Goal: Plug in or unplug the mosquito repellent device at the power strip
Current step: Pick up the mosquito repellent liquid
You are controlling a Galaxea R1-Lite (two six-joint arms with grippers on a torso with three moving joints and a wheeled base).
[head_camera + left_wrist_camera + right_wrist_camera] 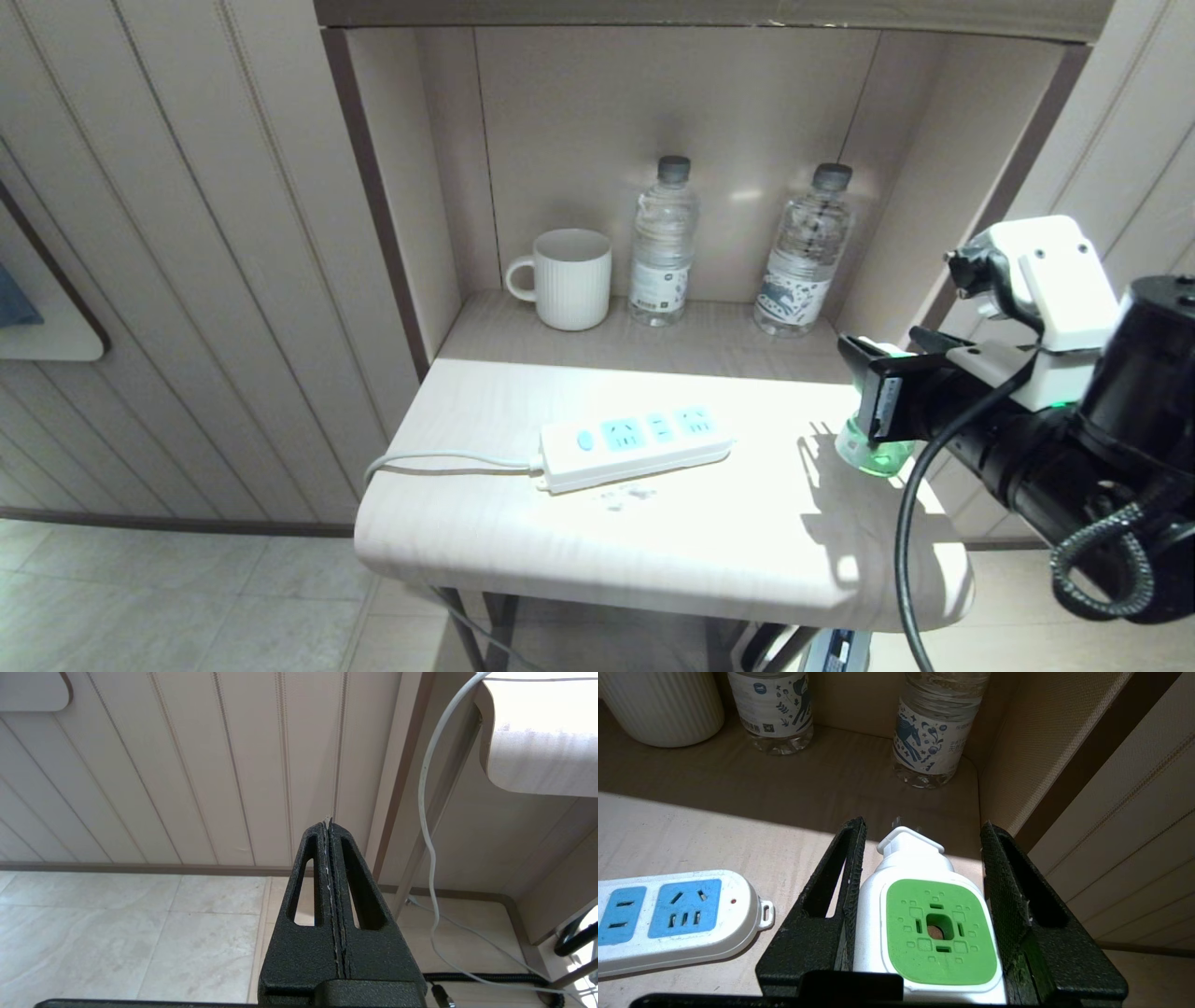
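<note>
the device (936, 926) stands upright at the right edge of the table (653, 551), its translucent green bottle down on the tabletop and its white head with the green square face up, well apart from the strip (635, 446). in the right wrist view its plug stub juts level from the head toward the far alcove, with the tips of the prongs just showing. the strip lies flat near the middle of the table, its long axis running left to right and a little toward the far side at its right end, blue socket panels facing up, blue oval button near its left end, cord (439, 460) leaving leftward over the table's edge. nothing is plugged into the sockets that show.

the right gripper (924, 858) reaches in from the right with its fingers about half spread on either side of the white head; both fingers are closed on the head, gripping it. the left gripper (330, 826), parked low beside the table near the floor, has its fingers pressed together on nothing.

in the far alcove a ribbed white mug (569, 278) and two clear water bottles (663, 245) (805, 254) stand in a row; their labels carry blue drawings, a horse among them, a small code square and print too small to read.
</note>
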